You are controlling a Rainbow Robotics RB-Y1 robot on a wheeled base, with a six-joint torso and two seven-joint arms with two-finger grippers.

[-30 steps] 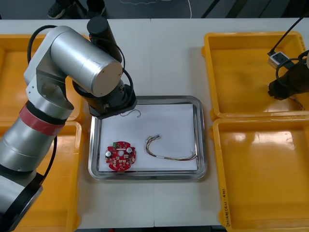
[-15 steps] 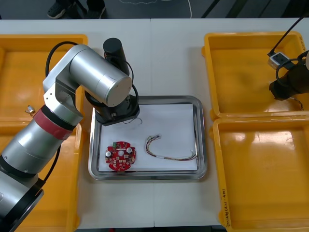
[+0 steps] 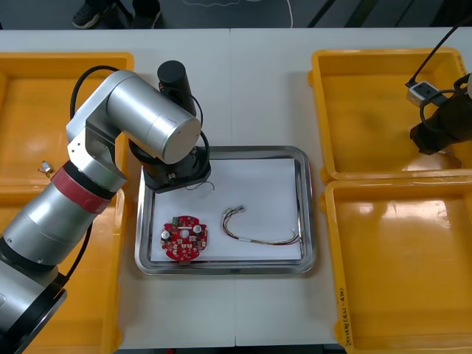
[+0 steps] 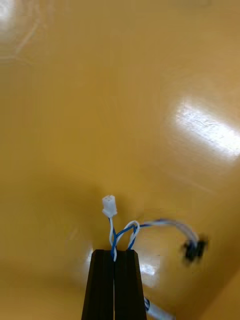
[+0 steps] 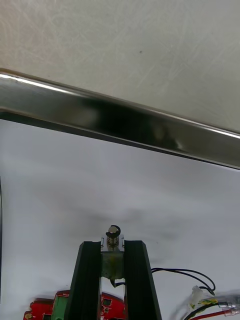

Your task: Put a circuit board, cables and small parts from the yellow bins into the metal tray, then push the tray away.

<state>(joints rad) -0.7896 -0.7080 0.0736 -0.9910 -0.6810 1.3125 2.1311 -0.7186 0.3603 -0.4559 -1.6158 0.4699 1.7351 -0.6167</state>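
My left gripper [image 5: 112, 246] pinches 1 small metal part [image 5: 113, 232] over the white-lined tray [image 5: 125, 125], so I should lower and open gently, clear of the board [image 3: 184, 237], while my right gripper [image 4: 114, 252] clamps the blue-white cable [image 4: 123, 231] inside a far bin [image 4: 100, 100].

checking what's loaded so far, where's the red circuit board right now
In the front view the circuit board lies in the metal tray's near-left corner, left of the red and yellow cable.

Circuit board [image 5: 45, 306] cropped at pic edge
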